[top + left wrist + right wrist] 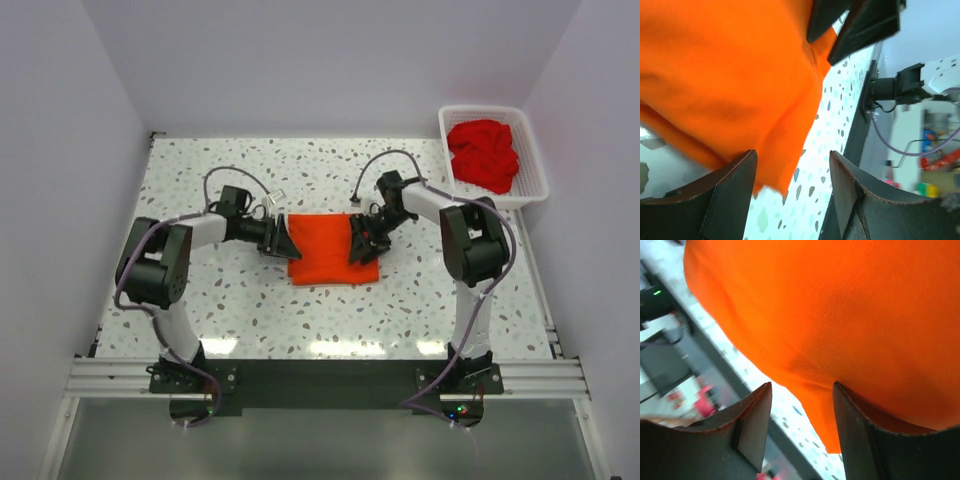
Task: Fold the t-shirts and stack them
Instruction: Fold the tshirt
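A bright orange-red t-shirt [328, 250] lies folded into a rectangle on the speckled table, between my two grippers. My left gripper [283, 240] is at its left edge, open; in the left wrist view the cloth [730, 75] lies under the left finger [725, 200] and nothing is pinched. My right gripper [362, 243] is at the shirt's right edge, open; in the right wrist view the cloth [840, 315] lies just below the spread fingers [750, 425]. Deeper red t-shirts [484, 154] lie crumpled in a white basket [534, 158] at the back right.
White walls close in the table [220, 180] on the left, back and right. The basket stands against the right wall. A metal rail [320, 378] runs along the near edge by the arm bases.
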Controlling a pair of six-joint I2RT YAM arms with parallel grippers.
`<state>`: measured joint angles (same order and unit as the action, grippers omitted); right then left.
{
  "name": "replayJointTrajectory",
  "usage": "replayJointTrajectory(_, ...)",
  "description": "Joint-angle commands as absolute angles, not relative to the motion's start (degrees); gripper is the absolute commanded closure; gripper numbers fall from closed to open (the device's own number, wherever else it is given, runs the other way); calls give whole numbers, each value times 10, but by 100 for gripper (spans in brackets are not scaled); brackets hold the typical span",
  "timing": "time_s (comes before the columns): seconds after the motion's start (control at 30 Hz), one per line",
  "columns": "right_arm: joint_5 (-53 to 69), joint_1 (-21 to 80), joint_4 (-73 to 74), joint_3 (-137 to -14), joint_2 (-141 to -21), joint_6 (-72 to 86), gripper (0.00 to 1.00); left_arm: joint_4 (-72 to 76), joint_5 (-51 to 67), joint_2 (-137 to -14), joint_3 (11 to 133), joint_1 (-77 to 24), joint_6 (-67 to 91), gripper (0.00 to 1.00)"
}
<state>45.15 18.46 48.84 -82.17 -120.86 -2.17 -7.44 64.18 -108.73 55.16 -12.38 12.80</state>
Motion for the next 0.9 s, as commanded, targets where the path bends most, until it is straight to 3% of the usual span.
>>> replayJointTrajectory(0.0, 339, 185, 458, -838, -1118, -36, 43, -155, 594, -970, 581, -119, 24, 35)
replayJointTrajectory(0.2, 108, 262, 361, -824, -1007, -4, 36, -164, 447, -841, 568, -48, 26, 32)
replayJointTrajectory(0.37, 52, 308, 373, -846, -1034, 32, 32, -203, 322, -819, 590, -45, 14, 30)
replayJointTrajectory(0.53, 11, 301, 382, -845, -1017, 21, 29, -154, 211, -810, 584, -151, 51, 30)
replayJointTrajectory(0.63, 1, 268, 394, -833, -983, 16, 23, -111, 124, -838, 592, -254, 110, 20)
replayJointTrajectory(0.87, -4, 185, 434, -826, -940, -18, 13, -129, -110, -1025, 722, -436, 218, 15)
